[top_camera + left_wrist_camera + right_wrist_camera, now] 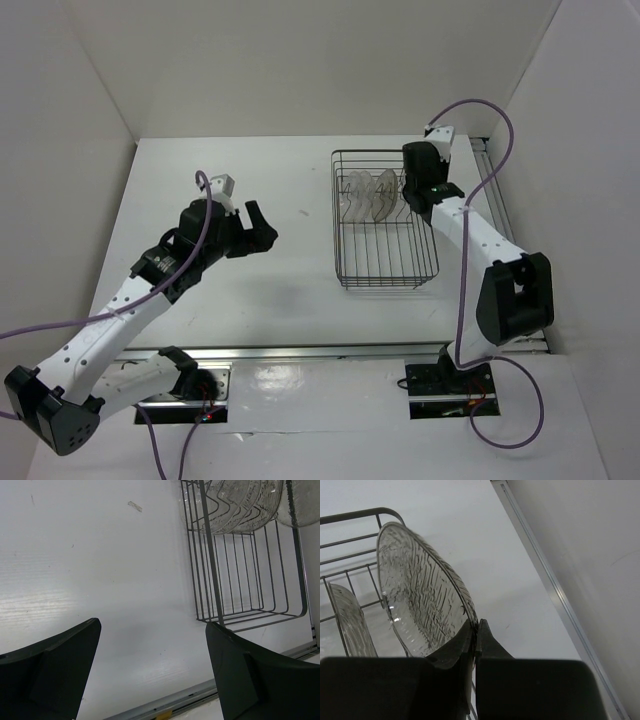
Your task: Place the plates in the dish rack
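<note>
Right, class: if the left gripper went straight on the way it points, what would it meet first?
Most likely the bare table, beside the rack: the open left gripper tilts downward. Depth is unclear, so the rack's wire might come first.

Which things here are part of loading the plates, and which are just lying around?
Part of the job: dish rack; plates standing in it; one plate pinched by the right gripper; open, empty left gripper.
Just there: purple cables; metal rail; small fleck on the table.
</note>
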You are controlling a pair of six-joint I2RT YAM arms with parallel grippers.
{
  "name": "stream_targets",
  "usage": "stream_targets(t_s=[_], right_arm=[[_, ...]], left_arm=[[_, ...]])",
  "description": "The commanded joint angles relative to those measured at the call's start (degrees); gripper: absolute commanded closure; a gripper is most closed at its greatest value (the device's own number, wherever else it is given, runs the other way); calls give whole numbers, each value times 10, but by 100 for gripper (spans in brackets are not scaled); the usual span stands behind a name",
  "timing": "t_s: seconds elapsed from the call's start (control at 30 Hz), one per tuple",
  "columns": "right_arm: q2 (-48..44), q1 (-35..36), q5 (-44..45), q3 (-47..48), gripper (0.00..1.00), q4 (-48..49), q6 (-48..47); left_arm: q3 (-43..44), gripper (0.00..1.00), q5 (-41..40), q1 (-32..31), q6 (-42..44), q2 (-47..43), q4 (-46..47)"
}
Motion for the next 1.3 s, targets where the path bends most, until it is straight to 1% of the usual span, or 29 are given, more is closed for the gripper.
stream_targets(t_s=[0.0,0.27,0.43,0.67,1.13,1.2,1.23,1.27], right_arm=[[7,14,23,4,100,46,-4],[14,24,40,10,100,46,-4],[8,24,66,10,100,47,-4],[1,19,79,10,100,47,-4],[48,14,58,15,99,37,15],[54,19,58,21,97,30,15],[54,19,52,21,92,30,21],[54,19,52,21,83,30,21]], left_arm=[[-4,0,9,1,-8,-14,18],[-4,0,4,1,-8,-19,18],[-4,0,9,1,-8,-19,18],[-4,0,9,1,-8,-19,24],[-9,0,9,1,-8,-25,24],[-9,0,9,1,-8,-25,24],[-9,0,9,1,-8,-25,24],[-9,0,9,1,-8,-25,24]])
